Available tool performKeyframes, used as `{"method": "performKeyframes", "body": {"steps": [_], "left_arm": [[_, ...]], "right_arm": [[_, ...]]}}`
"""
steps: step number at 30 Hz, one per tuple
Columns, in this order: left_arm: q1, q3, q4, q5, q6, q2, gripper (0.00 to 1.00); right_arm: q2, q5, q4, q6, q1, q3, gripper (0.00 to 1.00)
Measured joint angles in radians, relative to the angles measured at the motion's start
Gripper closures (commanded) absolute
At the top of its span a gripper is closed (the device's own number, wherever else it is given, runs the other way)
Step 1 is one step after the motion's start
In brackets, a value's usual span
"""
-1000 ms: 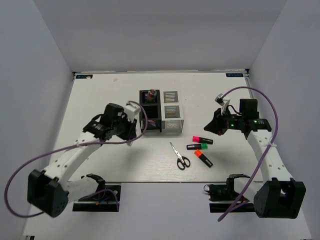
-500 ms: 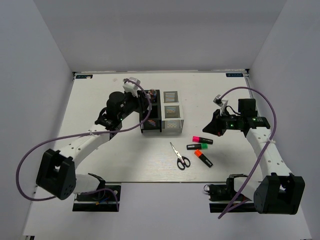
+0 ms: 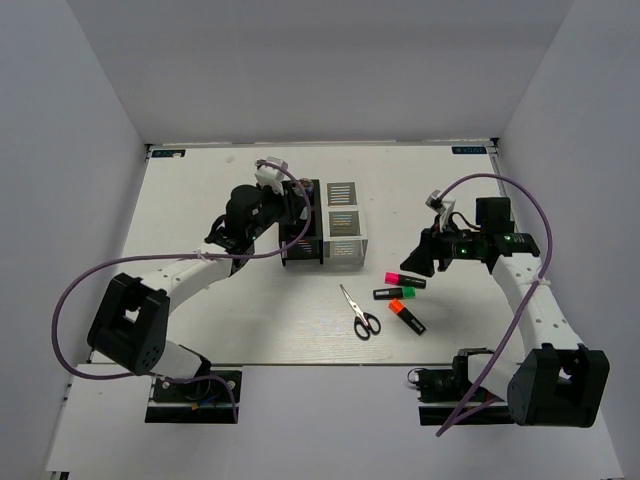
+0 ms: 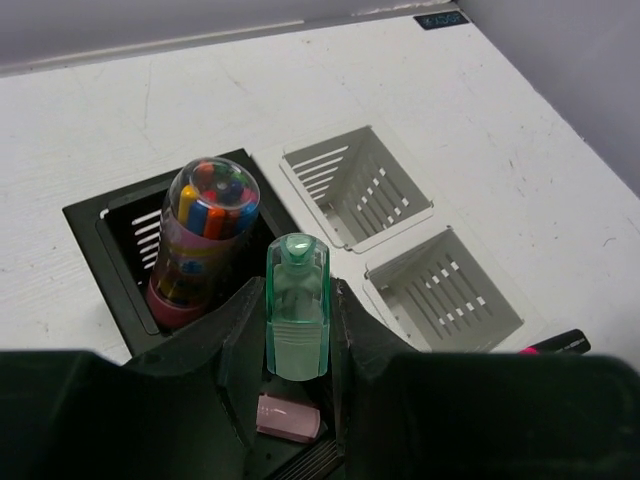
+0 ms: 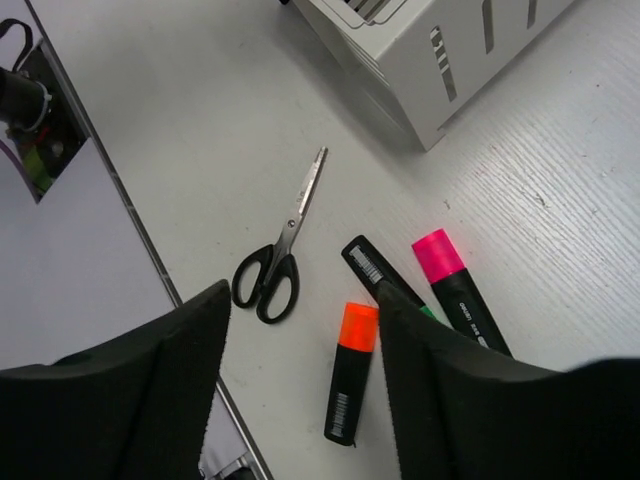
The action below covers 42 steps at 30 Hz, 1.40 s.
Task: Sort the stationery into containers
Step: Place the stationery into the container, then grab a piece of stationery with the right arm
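My left gripper is shut on the pale-green bottle, held upright over the near compartment of the black container. A pink piece lies at the bottom of that compartment. The far compartment holds a clear tube of coloured bits. The white container beside it has nothing in either compartment. My right gripper hangs open above the markers. The orange marker lies between its fingers. The green marker is partly hidden behind the right finger. The pink marker lies beyond it. The scissors lie shut on the table.
Both containers stand side by side mid-table. The markers and scissors lie in front of them to the right. A table edge runs close behind the scissors in the right wrist view.
My left arm swung from the black container's front-left corner up over it, carrying the bottle. My right gripper's jaws have opened, and it shifted slightly toward the markers.
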Motion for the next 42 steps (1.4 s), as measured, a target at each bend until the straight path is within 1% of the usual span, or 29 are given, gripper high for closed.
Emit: {"method": "performKeyframes", "body": {"steps": [1, 2, 3, 5, 6, 7, 9, 10, 11, 13, 14, 15, 16, 17, 18, 19, 21, 22, 23, 25, 27, 29, 30, 31, 32, 33, 35, 37, 42], "left_arm": [[0.0, -0.005, 0.0, -0.004, 0.001, 0.0, 0.75], [0.0, -0.009, -0.002, -0.006, 0.003, 0.001, 0.68], [0.0, -0.012, -0.003, -0.008, 0.005, 0.002, 0.66], [0.0, -0.016, -0.006, -0.009, 0.007, 0.003, 0.59], [0.0, -0.016, -0.011, -0.009, 0.008, 0.003, 0.47], [0.0, -0.016, -0.014, -0.01, 0.012, 0.003, 0.44], [0.0, -0.016, -0.024, -0.011, 0.012, 0.003, 0.41], [0.0, -0.016, -0.031, -0.012, 0.013, 0.003, 0.39], [0.0, -0.015, -0.038, -0.011, 0.014, 0.003, 0.33], [0.0, -0.009, -0.058, -0.011, 0.014, 0.003, 0.33], [0.0, -0.005, -0.067, -0.011, 0.017, 0.003, 0.39], [-0.001, -0.001, -0.072, -0.011, 0.015, 0.001, 0.54], [-0.001, 0.002, -0.08, -0.011, 0.015, -0.003, 0.9], [0.0, 0.003, -0.087, -0.011, 0.01, -0.01, 1.0], [0.0, 0.006, -0.109, -0.009, 0.015, -0.022, 1.0], [-0.001, 0.019, -0.149, -0.007, 0.013, -0.039, 1.0], [-0.002, 0.068, -0.26, 0.001, 0.004, -0.075, 0.84], [-0.002, 0.116, -0.347, 0.011, -0.003, -0.095, 0.74], [-0.005, 0.18, -0.456, 0.022, -0.008, -0.111, 0.7], [-0.011, 0.288, -0.62, 0.034, -0.01, -0.142, 0.56], [-0.019, 0.324, -0.759, 0.026, 0.0, -0.201, 0.46], [-0.024, 0.264, -0.863, -0.002, 0.009, -0.3, 0.36], [-0.027, 0.19, -0.901, -0.029, 0.015, -0.373, 0.25], [-0.027, 0.113, -0.943, -0.057, 0.019, -0.443, 0.2], [-0.026, 0.043, -0.978, -0.083, 0.024, -0.5, 0.16], [-0.021, -0.037, -1.009, -0.113, 0.026, -0.56, 0.12], [-0.006, -0.159, -1.074, -0.161, 0.028, -0.65, 0.11], [0.007, -0.232, -1.103, -0.2, 0.033, -0.707, 0.11], [0.039, -0.263, -1.117, -0.228, 0.041, -0.755, 0.11]], "right_arm": [[0.002, 0.001, -0.001, -0.003, 0.0, 0.0, 0.29], [0.003, 0.002, -0.002, -0.005, 0.0, 0.0, 0.23], [0.003, 0.006, -0.002, -0.008, 0.0, 0.0, 0.22], [0.003, 0.016, -0.001, -0.01, 0.0, 0.0, 0.21], [0.003, 0.026, 0.0, -0.011, 0.0, 0.0, 0.21], [0.003, 0.04, 0.001, -0.012, 0.0, 0.0, 0.26], [0.003, 0.071, 0.008, -0.02, 0.0, 0.0, 0.33], [0.003, 0.088, 0.011, -0.024, 0.0, 0.0, 0.45], [0.003, 0.104, 0.014, -0.034, 0.0, 0.0, 0.58], [0.008, 0.134, 0.018, -0.037, 0.0, 0.0, 0.71], [0.016, 0.143, 0.019, -0.045, 0.0, 0.003, 0.78], [0.029, 0.152, 0.021, -0.055, 0.0, 0.007, 0.89], [0.044, 0.166, 0.023, -0.059, 0.0, 0.009, 0.91], [0.057, 0.171, 0.025, -0.075, 0.0, 0.01, 0.91], [0.069, 0.179, 0.024, -0.102, 0.0, 0.011, 0.91], [0.076, 0.185, 0.021, -0.146, 0.0, 0.011, 0.89], [0.092, 0.185, -0.001, -0.261, 0.0, 0.012, 0.79], [0.103, 0.181, -0.019, -0.352, 0.0, 0.012, 0.66], [0.119, 0.179, -0.042, -0.438, 0.001, 0.013, 0.62], [0.166, 0.187, -0.079, -0.577, 0.004, 0.025, 0.54], [0.238, 0.198, -0.116, -0.672, 0.016, 0.06, 0.53], [0.306, 0.213, -0.126, -0.705, 0.033, 0.098, 0.53], [0.328, 0.224, -0.116, -0.705, 0.045, 0.106, 0.51], [0.337, 0.235, -0.1, -0.695, 0.059, 0.103, 0.5], [0.337, 0.251, -0.078, -0.677, 0.076, 0.089, 0.46], [0.332, 0.264, -0.055, -0.655, 0.096, 0.072, 0.46], [0.319, 0.298, 0.004, -0.613, 0.135, 0.031, 0.44], [0.317, 0.324, 0.045, -0.569, 0.171, -0.003, 0.44], [0.326, 0.374, 0.154, -0.48, 0.219, -0.063, 0.44]]}}
